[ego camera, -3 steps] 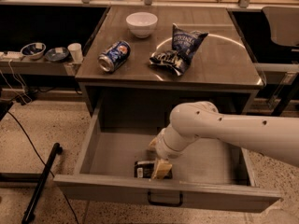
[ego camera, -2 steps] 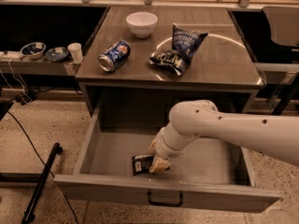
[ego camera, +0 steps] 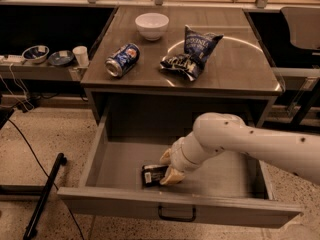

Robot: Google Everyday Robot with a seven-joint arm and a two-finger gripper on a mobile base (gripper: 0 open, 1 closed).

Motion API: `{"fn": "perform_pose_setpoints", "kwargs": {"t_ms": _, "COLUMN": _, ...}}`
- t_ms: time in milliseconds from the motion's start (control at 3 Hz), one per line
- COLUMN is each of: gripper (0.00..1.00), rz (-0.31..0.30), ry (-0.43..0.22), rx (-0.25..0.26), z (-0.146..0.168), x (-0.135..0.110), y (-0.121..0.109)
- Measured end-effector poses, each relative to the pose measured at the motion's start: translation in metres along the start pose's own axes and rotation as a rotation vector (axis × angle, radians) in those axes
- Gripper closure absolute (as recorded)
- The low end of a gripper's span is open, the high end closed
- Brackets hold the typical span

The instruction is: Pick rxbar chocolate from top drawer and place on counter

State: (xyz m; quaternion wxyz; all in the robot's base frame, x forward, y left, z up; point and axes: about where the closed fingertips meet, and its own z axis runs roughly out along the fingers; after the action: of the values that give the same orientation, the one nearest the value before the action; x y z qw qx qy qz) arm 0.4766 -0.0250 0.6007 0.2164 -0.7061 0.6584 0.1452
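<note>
My end effector sits low in the open top drawer, against the right end of the rxbar chocolate lying near the front panel; whether it is grasping the bar, I cannot tell.

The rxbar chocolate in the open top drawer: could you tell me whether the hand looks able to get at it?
Probably yes: the top drawer is pulled open, nothing covers the rxbar chocolate, and the hand is down inside, at the bar's end.
</note>
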Motion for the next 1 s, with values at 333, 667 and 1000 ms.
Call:
{"fn": "perform_pose_setpoints", "kwargs": {"t_ms": 333, "gripper": 1.0, "rz": -0.012, "ry": -0.188, "rx": 0.107, "z": -0.033, "x": -0.027, "y": -0.01}}
{"fn": "perform_pose_setpoints", "kwargs": {"t_ms": 667, "gripper": 1.0, "rz": -0.009, "ry": -0.245, "rx": 0.207, "z": -0.105, "x": -0.011, "y": -0.023}}
{"fn": "perform_pose_setpoints", "kwargs": {"t_ms": 1000, "gripper": 1.0, "rz": 0.039, "ry": -0.23, "rx": 0.24, "z": -0.184, "x": 0.013, "y": -0.039}}
